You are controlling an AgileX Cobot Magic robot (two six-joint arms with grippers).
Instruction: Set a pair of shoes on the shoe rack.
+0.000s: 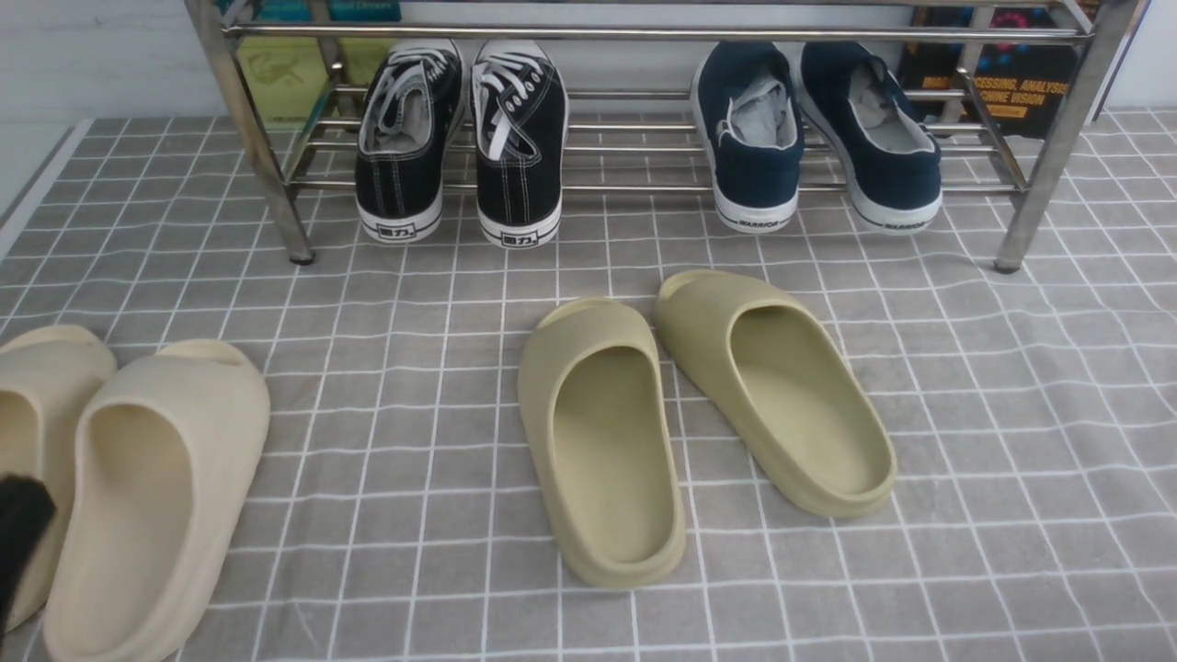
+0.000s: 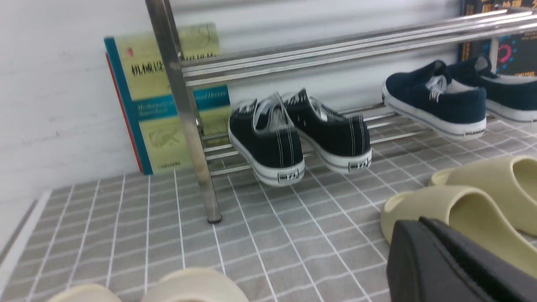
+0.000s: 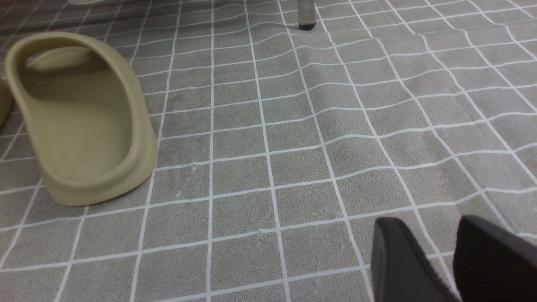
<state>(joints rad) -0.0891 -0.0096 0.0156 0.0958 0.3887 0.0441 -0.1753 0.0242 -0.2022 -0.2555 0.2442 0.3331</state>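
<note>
Looks to me like the placing part is done and this is the wrap-up. Both black shoes (image 1: 519, 188) are on the lower bars of the rack (image 1: 644, 35), side by side, toes to the wall (image 1: 625, 74), heels poking out past the front bar. Bit splayed in the wrist shot, but they look settled enough.

Left tool (image 2: 423, 226) is closed up with nothing in it. Right tool (image 3: 430, 226) has its fingers apart, partway I'd guess, and isn't holding anything either. Neither is touching a shoe. Next move, imo: just pull the arms back to rest and leave the pair alone. If anyone wants it neater, a light nudge at the heels, but too hard a push could skew them on those skinny bars.

The navy pair (image 1: 754, 175) shares that shelf, over on the right. In front are the olive slides (image 1: 607, 460), angled apart, and the cream slides (image 1: 138, 496) at the left edge.

Surface is a grey cloth (image 1: 368, 552) with white grid lines, pretty rumpled on the right side. Can't tell if there's a desk or floor under it. Behind the rack, a yellow-green book (image 2: 163, 138) and a dark book (image 1: 993, 83) stand by the pale wall.
</note>
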